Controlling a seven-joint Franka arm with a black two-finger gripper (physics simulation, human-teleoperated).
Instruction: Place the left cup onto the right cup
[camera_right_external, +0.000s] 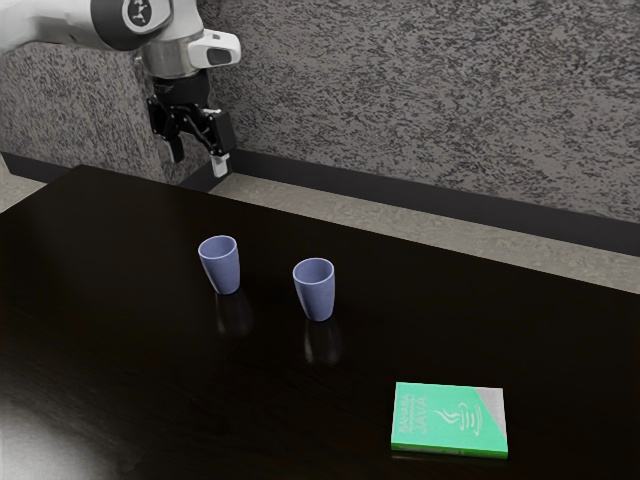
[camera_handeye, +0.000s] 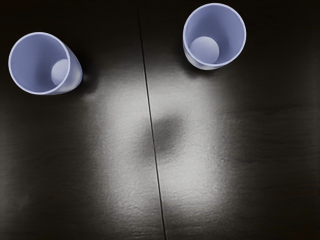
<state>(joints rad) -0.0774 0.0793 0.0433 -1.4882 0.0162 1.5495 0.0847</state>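
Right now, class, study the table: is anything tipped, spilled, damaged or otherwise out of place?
Nothing stands out. The left cup and the right cup stand upright, apart and empty on the table; the green book lies flat; the gripper hangs open above the table's far edge.

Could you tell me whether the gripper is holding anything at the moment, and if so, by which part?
Nothing is held. The gripper hangs open in the air, and the left cup and right cup both stand upright on the table.
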